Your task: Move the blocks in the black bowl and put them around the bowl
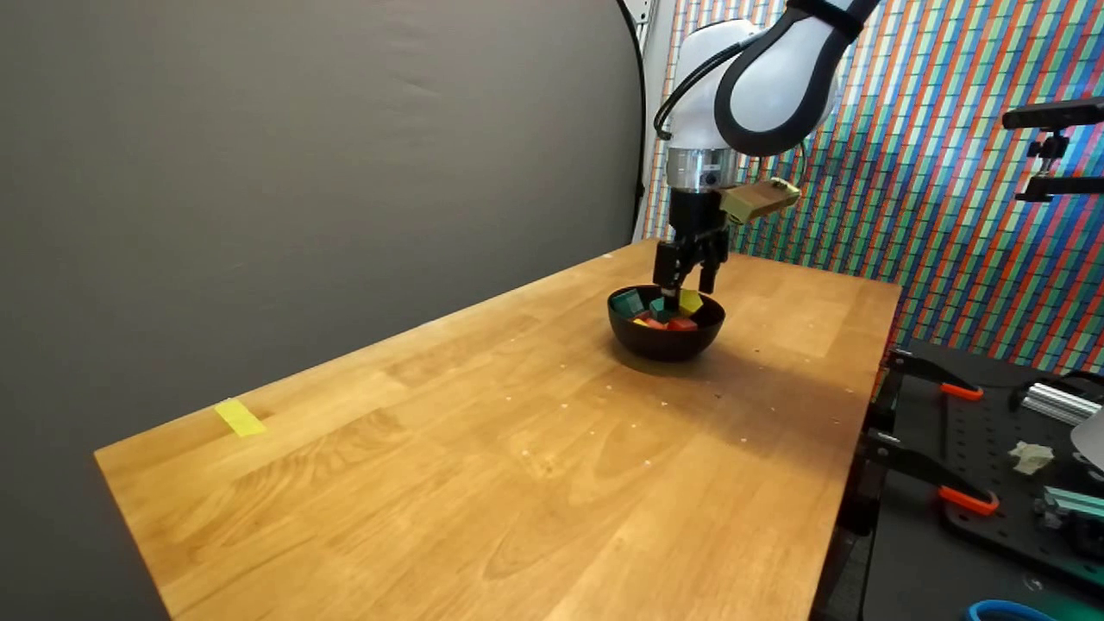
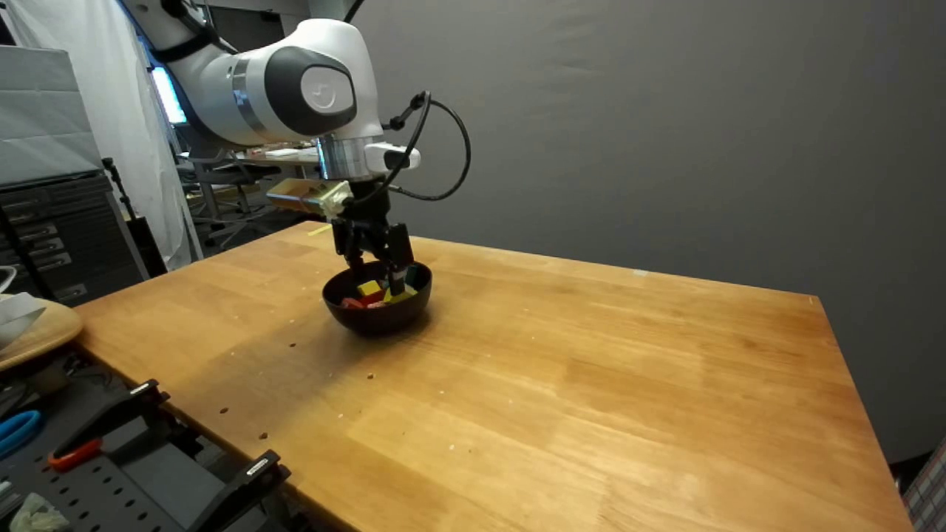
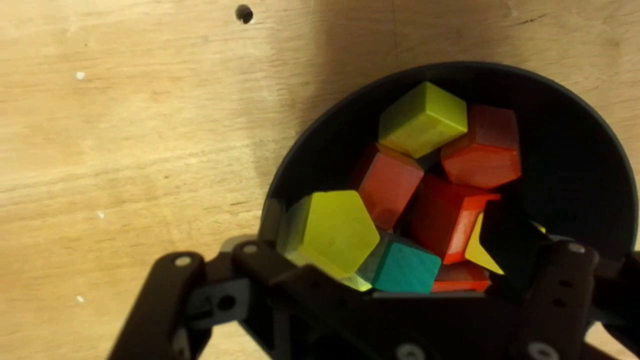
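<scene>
Fingers [image 2: 400, 255] stand spread apart at the black bowl [image 2: 377, 319], one inside it among the blocks [image 3: 392, 182], the other near its rim; whether either touches a block cannot be told. Red, yellow and green, the blocks lie heaped in the bowl beneath and between the fingers, the bowl's wall rising round them. Just above the fingers, a yellowish box [image 1: 759, 200] juts from the white arm [image 2: 211, 97], where, higher up, a round emblem [image 2: 321, 89] is too small to read. Well apart from the fingers, a yellow strip [image 1: 240, 417] lies on the counter [image 1: 517, 517], and black clamps [image 1: 927, 470] with orange ends sit along the counter's side.
</scene>
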### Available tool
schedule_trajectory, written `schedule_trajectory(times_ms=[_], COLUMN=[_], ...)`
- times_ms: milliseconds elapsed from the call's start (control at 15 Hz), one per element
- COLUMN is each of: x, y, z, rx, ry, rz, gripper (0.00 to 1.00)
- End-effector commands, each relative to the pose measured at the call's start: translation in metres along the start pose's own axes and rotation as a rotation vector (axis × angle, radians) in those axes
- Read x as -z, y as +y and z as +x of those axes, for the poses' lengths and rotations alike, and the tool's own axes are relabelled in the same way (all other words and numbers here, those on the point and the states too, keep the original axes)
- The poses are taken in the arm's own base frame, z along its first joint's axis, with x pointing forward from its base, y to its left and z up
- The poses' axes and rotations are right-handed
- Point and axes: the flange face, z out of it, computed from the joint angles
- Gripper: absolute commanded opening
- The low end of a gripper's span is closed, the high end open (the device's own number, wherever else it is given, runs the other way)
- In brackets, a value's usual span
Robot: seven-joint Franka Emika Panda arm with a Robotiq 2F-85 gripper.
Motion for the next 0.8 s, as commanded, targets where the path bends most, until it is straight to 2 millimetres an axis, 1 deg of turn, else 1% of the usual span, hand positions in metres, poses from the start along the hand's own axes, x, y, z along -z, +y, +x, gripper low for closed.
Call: schedule_trajectory(times_ms=[0,67,200,267,333,467,533,600,733], x=[-0.009,-0.012,-0.012,-0.012,-0.012,-0.01,-0.01,-0.009,-0.01], y=[-0.003,-0.004,-0.005,-0.005,-0.007,-0.012,-0.015,-0.017,-0.024], z=[-0.008,-0.01,-0.011,-0.01,-0.01,-0.007,-0.007,-0.006,-0.006], rx=[-0.004,-0.002,0.007,0.02,0.032,0.058,0.073,0.087,0.124], ry=[-0.008,-0.011,0.003,0.024,0.044,0.086,0.105,0.122,0.156], rz=[-0.032,-0.034,-0.046,-0.056,-0.065,-0.087,-0.104,-0.117,-0.153], gripper=[1.0,0.94,0.66,0.59,0.54,0.51,0.47,0.5,0.44])
